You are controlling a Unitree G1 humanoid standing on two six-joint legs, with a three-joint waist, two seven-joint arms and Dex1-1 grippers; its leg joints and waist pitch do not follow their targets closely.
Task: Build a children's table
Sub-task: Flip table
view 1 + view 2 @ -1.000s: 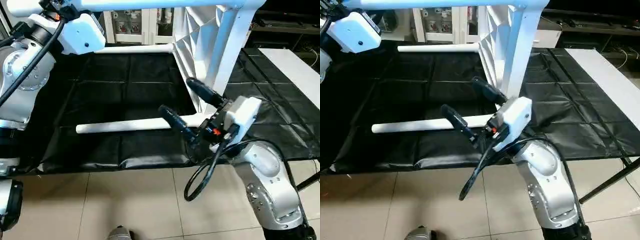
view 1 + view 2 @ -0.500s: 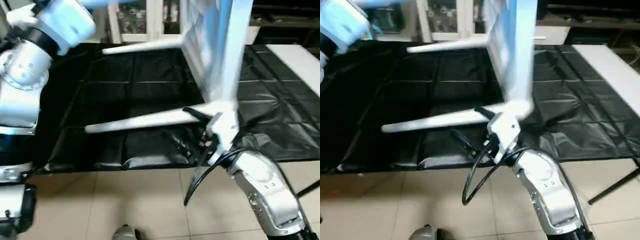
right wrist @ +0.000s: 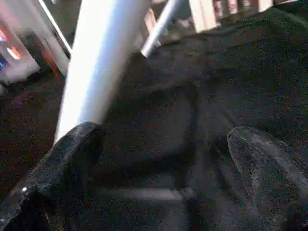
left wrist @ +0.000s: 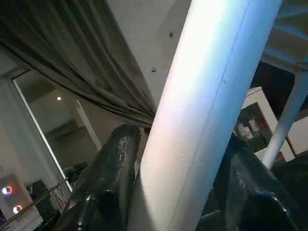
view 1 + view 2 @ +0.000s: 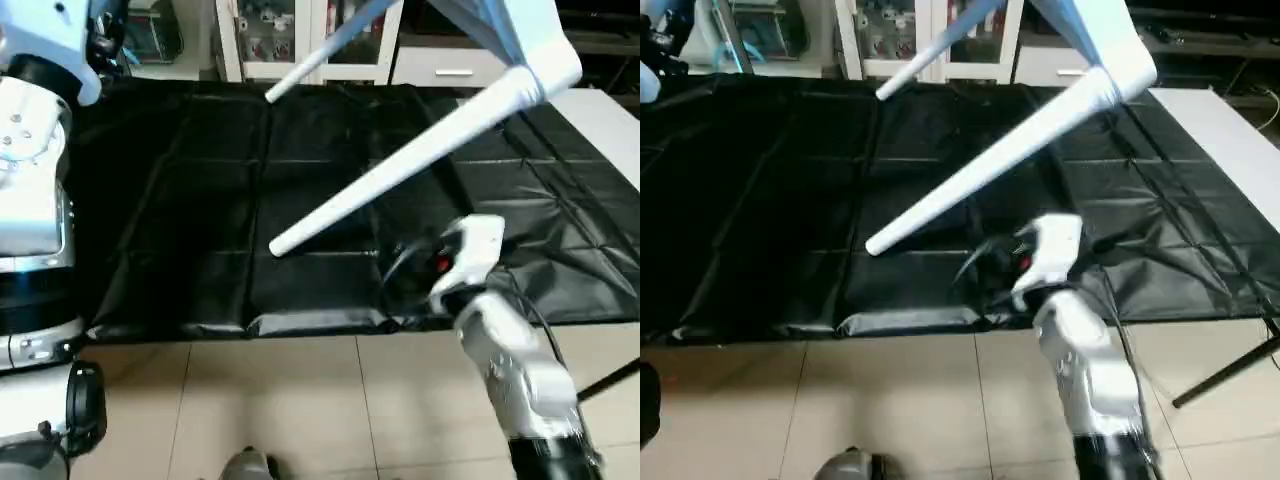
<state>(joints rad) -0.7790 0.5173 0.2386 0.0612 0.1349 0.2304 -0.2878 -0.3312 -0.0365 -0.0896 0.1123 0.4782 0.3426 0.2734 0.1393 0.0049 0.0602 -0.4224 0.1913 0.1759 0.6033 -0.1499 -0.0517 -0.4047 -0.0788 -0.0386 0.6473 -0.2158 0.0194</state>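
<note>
**Table held aloft over the black desk**

Legs of the children's table slanted across the head views, its white top raised near the upper edge, above the black-covered desk. One long tapered leg ran down from a round corner socket toward the robot's left, its free end hanging over the desk. A second leg angled the same way farther back.

In the left wrist view, the left hand was clenched around a white leg, a black finger pressed against each side of it.

The right hand hung low over the desk near its front edge, fingers spread wide and grasping nothing; a leg passed just beyond one fingertip. The right forearm reached up from the tiled floor side.
</note>
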